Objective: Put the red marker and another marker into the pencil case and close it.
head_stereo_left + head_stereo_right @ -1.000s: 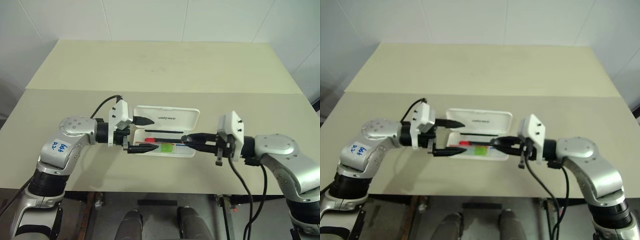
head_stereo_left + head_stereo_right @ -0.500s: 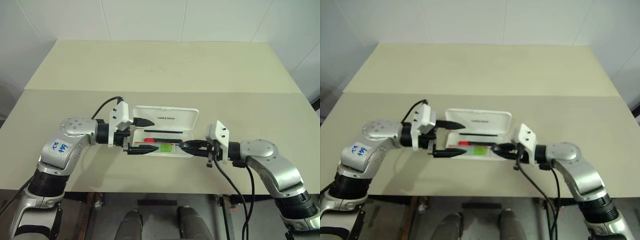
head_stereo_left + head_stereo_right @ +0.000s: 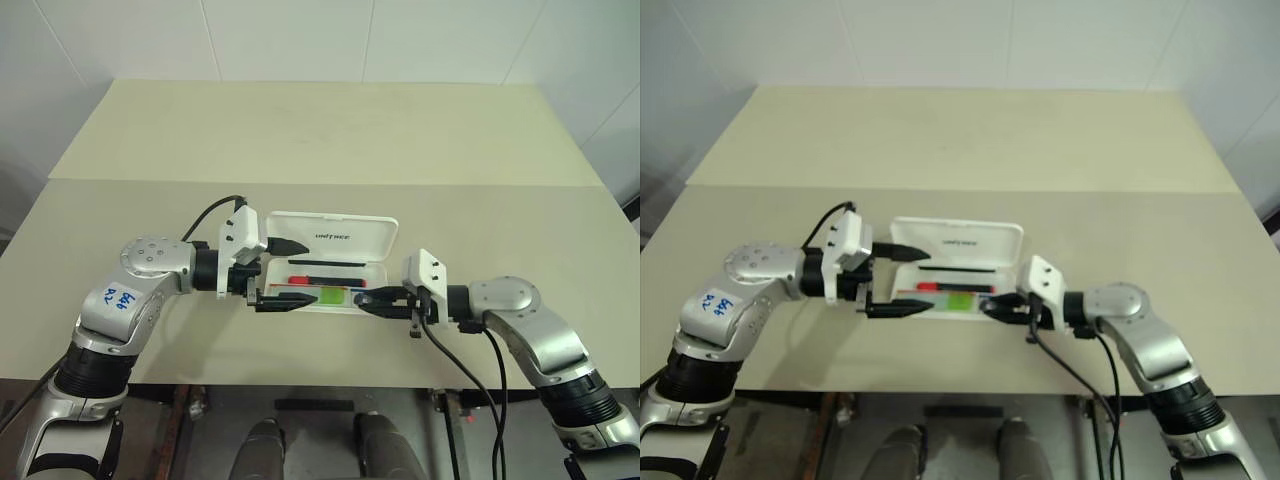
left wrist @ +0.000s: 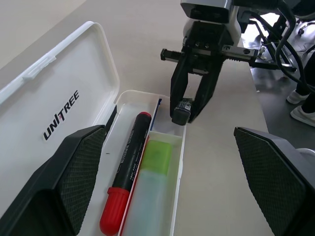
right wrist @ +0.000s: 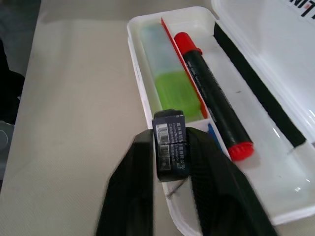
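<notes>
Open white pencil case (image 3: 340,240) on the surface (image 3: 330,140), red marker (image 4: 127,169) and green item (image 4: 153,169) inside, left claw (image 3: 288,272) spread wide, right claw (image 5: 171,147) pinching a small dark block (image 5: 171,150) over the case's end.

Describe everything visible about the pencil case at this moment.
The pencil case is a flat white box of hard-looking plastic with rounded corners. It lies open on the table, its hinged lid folded back and printed with dark lettering. A thin red divider splits the tray. The red marker, with a black barrel, and the light-green item lie side by side in it. The right tool holds a small dark block at the tray's end.
</notes>
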`<state>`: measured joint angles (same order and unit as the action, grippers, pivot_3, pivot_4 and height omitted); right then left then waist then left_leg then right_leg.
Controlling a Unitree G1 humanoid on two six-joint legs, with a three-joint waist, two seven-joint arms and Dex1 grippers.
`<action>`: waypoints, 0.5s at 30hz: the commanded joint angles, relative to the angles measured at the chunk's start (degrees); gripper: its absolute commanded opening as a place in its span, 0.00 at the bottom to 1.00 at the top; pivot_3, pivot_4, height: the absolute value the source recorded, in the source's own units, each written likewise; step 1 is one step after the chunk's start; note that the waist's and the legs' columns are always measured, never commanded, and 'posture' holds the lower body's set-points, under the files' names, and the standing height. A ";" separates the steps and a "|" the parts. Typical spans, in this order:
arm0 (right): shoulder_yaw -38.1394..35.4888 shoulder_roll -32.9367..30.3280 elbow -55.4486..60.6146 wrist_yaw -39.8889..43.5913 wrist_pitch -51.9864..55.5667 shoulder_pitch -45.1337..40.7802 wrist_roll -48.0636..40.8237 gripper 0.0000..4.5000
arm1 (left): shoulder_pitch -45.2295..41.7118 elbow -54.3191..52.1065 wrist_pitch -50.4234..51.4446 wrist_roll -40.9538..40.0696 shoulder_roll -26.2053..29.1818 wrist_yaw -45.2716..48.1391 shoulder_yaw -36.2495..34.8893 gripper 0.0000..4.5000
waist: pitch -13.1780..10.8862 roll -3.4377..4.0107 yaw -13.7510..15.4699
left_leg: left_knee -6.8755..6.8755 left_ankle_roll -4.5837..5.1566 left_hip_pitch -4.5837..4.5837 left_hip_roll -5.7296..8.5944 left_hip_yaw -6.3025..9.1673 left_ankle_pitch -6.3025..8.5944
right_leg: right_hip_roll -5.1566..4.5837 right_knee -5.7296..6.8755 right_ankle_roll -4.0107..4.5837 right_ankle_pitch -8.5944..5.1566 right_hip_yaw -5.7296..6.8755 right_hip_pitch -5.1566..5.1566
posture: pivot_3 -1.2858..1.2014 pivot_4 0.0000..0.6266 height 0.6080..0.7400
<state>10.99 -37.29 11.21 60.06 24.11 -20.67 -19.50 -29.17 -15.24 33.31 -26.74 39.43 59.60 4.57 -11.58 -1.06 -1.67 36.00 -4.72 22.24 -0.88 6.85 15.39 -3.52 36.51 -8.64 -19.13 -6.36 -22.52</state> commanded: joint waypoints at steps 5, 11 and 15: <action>-1.10 1.59 0.60 -2.03 -1.98 -0.57 0.86 0.88 | -0.35 -2.01 -0.23 -0.89 0.79 0.04 -1.46 1.00 | 0.00 0.00 -0.07 | 0.00 0.00 0.00 0.00 0.00 0.00 | 0.00 0.00 0.00 0.00 0.00 0.00 | 0.52 0.24 1.00; -3.54 0.96 2.17 -2.32 -0.39 -1.68 -0.85 0.95 | -0.36 -1.92 -0.24 -0.99 0.71 0.06 -1.51 1.00 | 0.00 0.00 -0.01 | 0.00 0.00 0.00 0.00 0.00 0.00 | 0.00 0.00 0.00 0.00 0.00 0.00 | 0.52 0.24 1.00; -5.55 -0.99 5.42 -1.51 1.64 -0.85 -2.83 0.95 | -0.03 -1.70 -0.49 -1.39 1.01 0.62 -2.05 1.00 | 0.00 0.00 0.03 | -0.02 0.00 0.00 0.00 0.00 0.00 | 0.00 -0.01 0.00 0.00 0.00 0.00 | 0.52 0.24 1.00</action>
<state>7.70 -37.40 13.17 58.00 25.20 -21.61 -20.45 -29.11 -15.25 33.32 -26.85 39.45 59.68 4.47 -11.58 -1.06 -1.64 35.98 -4.72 22.24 -0.88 6.85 15.39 -3.52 36.50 -8.63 -19.13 -6.36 -22.52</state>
